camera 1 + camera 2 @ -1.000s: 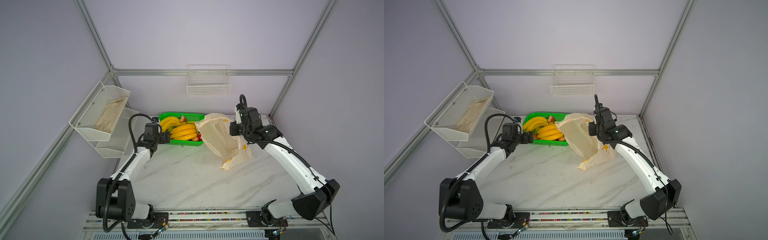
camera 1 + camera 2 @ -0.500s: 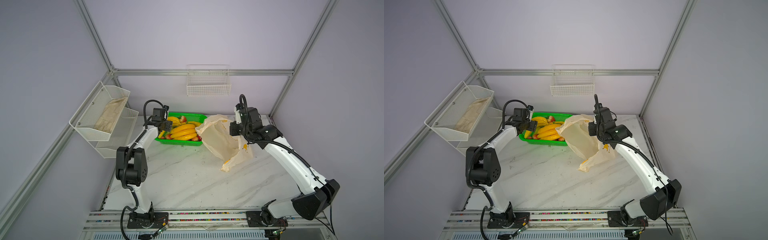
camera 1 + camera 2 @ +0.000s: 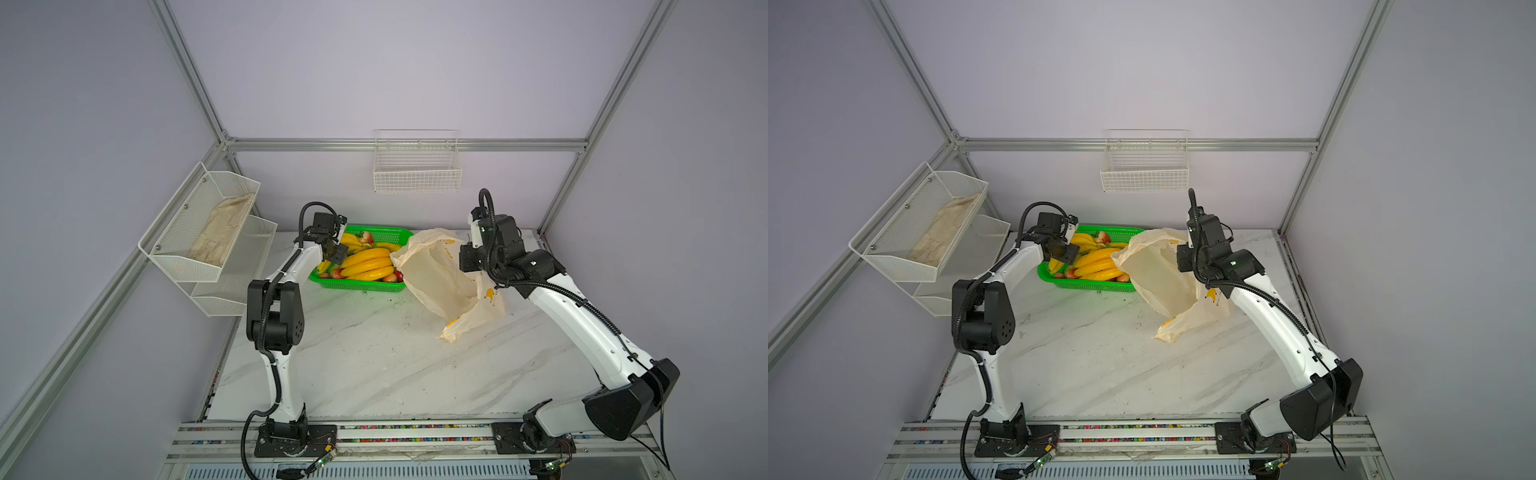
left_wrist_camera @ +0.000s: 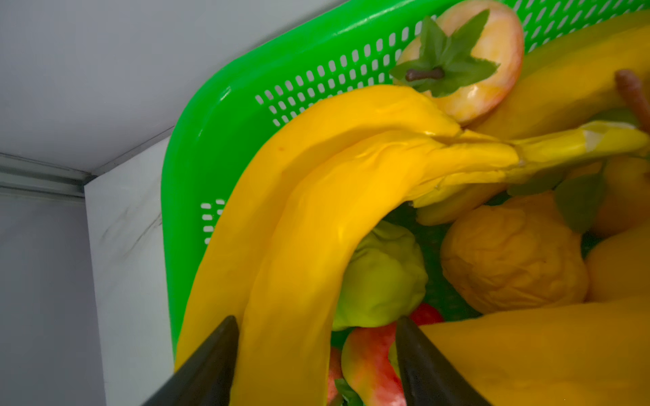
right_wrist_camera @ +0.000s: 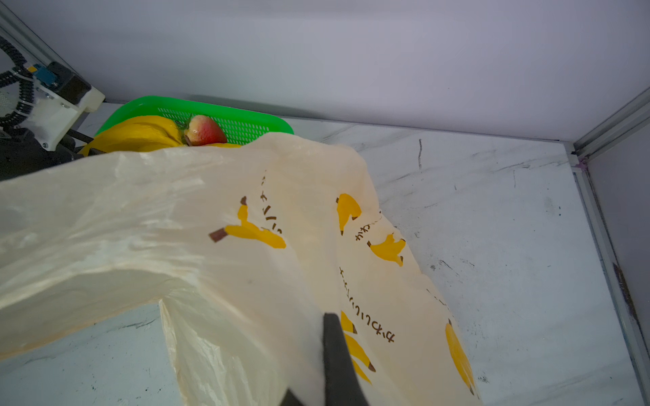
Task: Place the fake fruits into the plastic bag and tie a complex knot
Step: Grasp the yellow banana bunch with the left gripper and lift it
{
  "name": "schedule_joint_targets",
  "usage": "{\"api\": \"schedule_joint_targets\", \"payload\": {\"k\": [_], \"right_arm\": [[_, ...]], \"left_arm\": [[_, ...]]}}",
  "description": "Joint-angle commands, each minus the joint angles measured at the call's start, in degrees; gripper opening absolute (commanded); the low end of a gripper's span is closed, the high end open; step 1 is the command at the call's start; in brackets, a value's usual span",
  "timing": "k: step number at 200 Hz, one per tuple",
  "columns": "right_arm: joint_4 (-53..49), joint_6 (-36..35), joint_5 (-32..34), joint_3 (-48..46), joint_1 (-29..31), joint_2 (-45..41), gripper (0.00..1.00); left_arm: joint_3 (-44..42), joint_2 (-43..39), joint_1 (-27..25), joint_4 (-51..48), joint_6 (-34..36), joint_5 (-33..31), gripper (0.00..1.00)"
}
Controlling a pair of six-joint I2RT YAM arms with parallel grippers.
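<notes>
The plastic bag [image 5: 218, 197] carries dark Japanese-style lettering [image 5: 369, 325] beside printed bananas [image 5: 253, 233], too skewed to read.

my left gripper [image 3: 338, 254] hangs over the left end of the basket [image 3: 357, 286], fruits [image 3: 368, 264] piled inside; the bag [image 3: 440, 278] rests on the table [image 3: 374, 365] against the basket's right end, at my right gripper [image 3: 464, 262].

The green basket [image 3: 361, 285] sat at the back of the marble surface [image 3: 374, 353], heaped with yellow banana bunches [image 3: 368, 264] and a few small red apples [image 3: 366, 237]. The left claw [image 3: 336, 249] hung over the basket's left end, close against the bananas, its spread not readable from here. Overlapping the basket's right end, the plastic bag [image 3: 436, 278] gaped toward the basket, the rim farthest from the basket held up by the right claw [image 3: 464, 262].
</notes>
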Motion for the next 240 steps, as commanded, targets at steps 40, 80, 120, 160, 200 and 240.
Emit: {"api": "schedule_joint_targets", "payload": {"k": [40,80,120,160,200,240], "right_arm": [[1.57,-0.01,0.32,-0.98,0.00,0.07,0.00],[1.83,-0.07,0.32,-0.96,-0.01,0.64,0.00],[1.92,0.08,0.39,-0.34,0.02,0.96,0.00],[1.79,0.08,0.94,0.74,-0.01,1.66,0.00],[2.75,-0.06,1.13,1.99,0.04,2.51,0.00],[3.26,0.08,3.97,3.42,-0.01,5.10,0.00]], "left_arm": [[9.76,2.53,0.22,-2.92,2.26,0.81,0.57],[10.63,1.45,0.22,-3.85,1.84,-0.23,0.43],[10.33,-2.78,0.18,-3.77,-0.34,-3.18,0.37],[4.24,-12.81,0.13,-0.38,-5.35,-3.65,0.35],[-8.58,-27.77,-0.40,5.39,-12.06,0.83,0.32],[-23.83,-47.01,-2.90,9.04,-22.19,3.98,0.29]]}}
